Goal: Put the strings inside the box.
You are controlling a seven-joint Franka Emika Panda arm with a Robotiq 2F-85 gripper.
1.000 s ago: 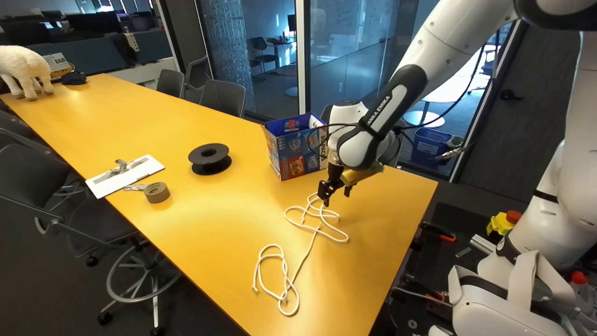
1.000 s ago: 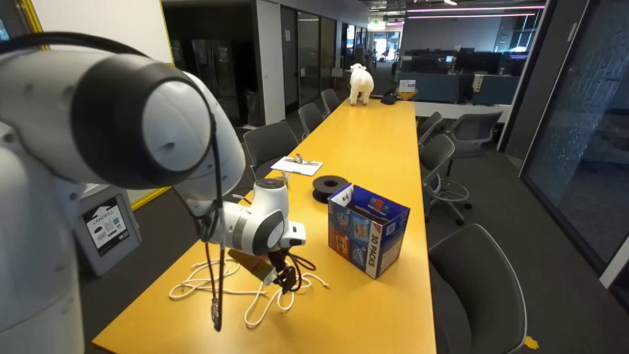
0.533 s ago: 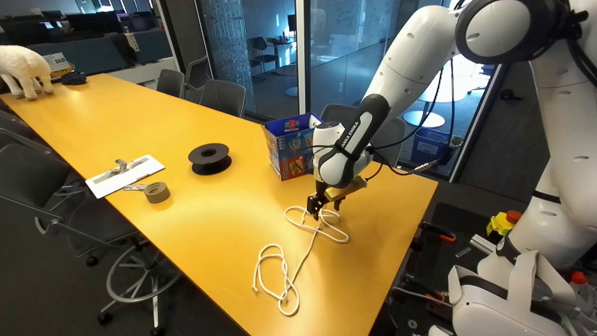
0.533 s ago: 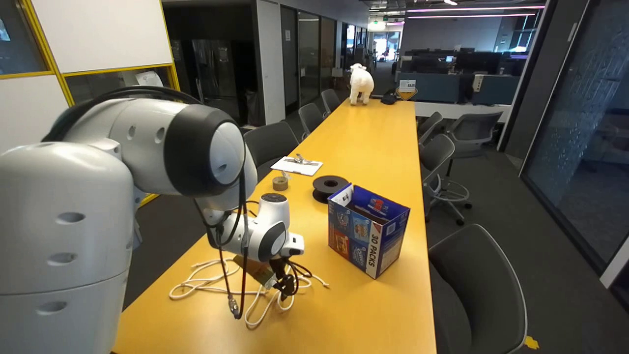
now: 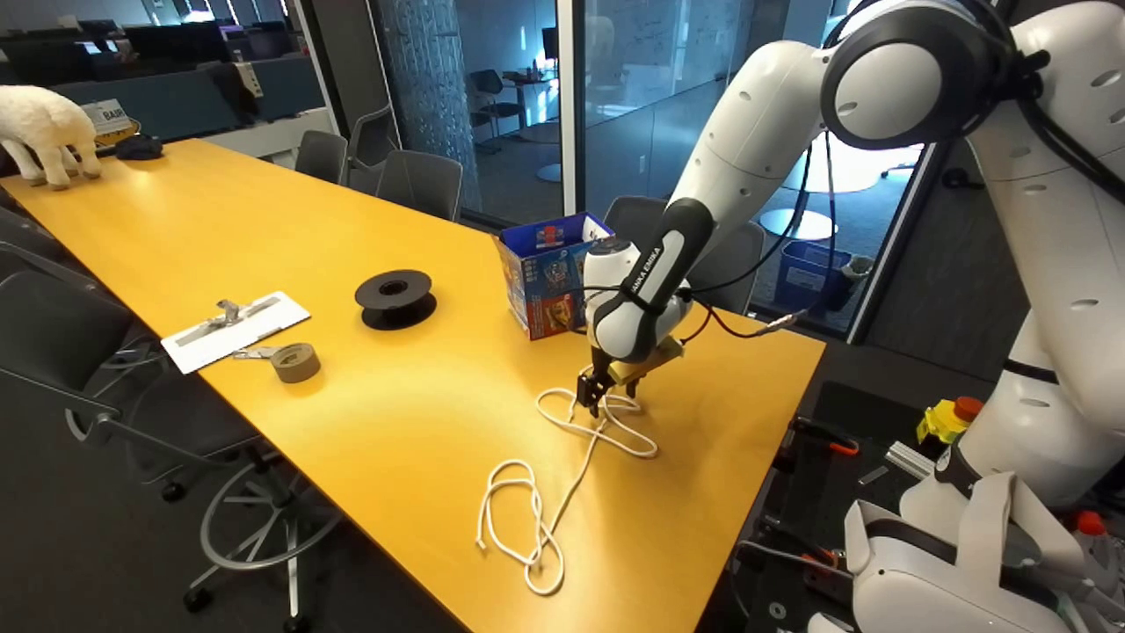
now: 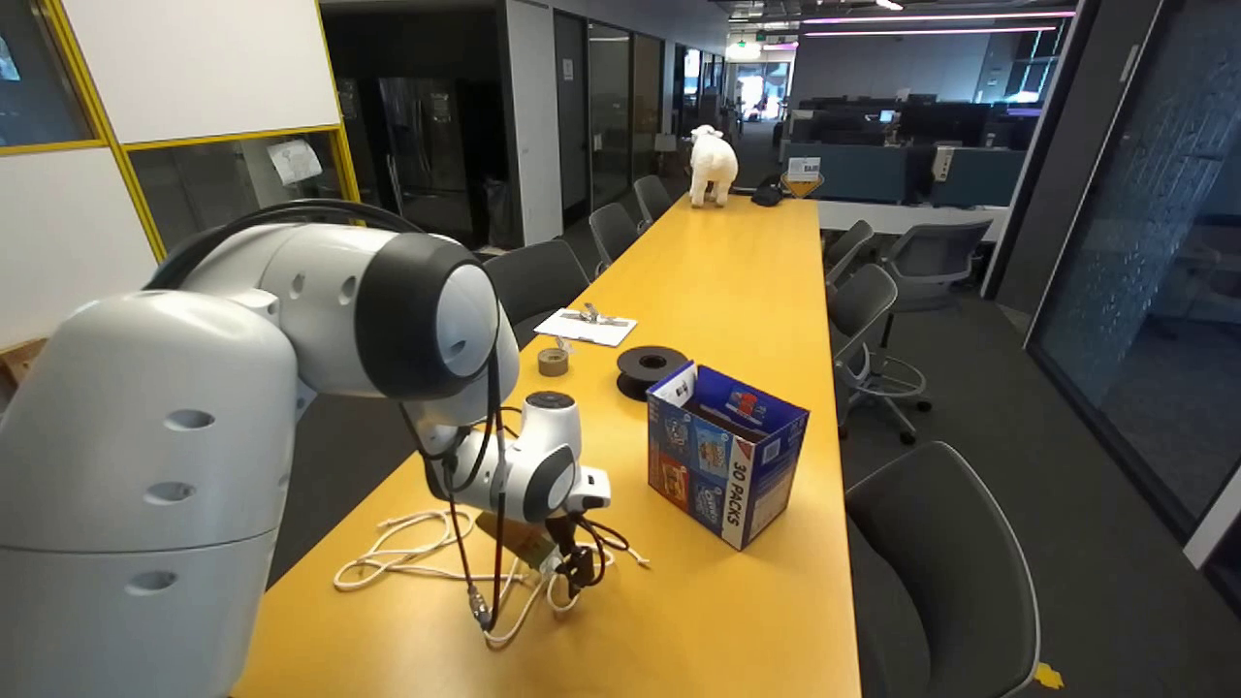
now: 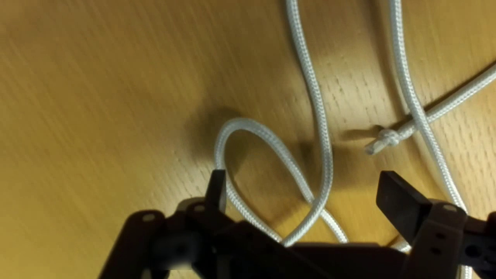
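Over the table [image 5: 413,413], toward the short edge by the arm [image 5: 747,132]: hand [image 7: 302,177] low above the first tangle of strings [image 7: 327,162], fingers [image 7: 401,202] spread apart, not gripping. Wrist view: a pale loop shows in the gap, one fingertip overlapping it (touching or just above, can't tell). Knotted cord end [image 7: 388,137] lies near the other fingertip, another strand crossing on top just behind the knot.

Second tangle [image 5: 529,559] also on the table, nearer the long edge away from the glass wall [image 5: 659,114]; a strand runs between the two tangles. One cord or two, can't tell.

Box [image 6: 713,460] stands upright, top open, near the glass-wall long edge, apart from the hand and both tangles. Farther from the arm: black spool [image 6: 652,363] lying flat, mid-table. Clipboard [image 5: 237,332] by the opposite long edge, tape roll [image 5: 295,362] just beside it. White plush sheep [image 6: 715,165] stands down by the far short edge, a dark item [image 6: 767,191] next to it.
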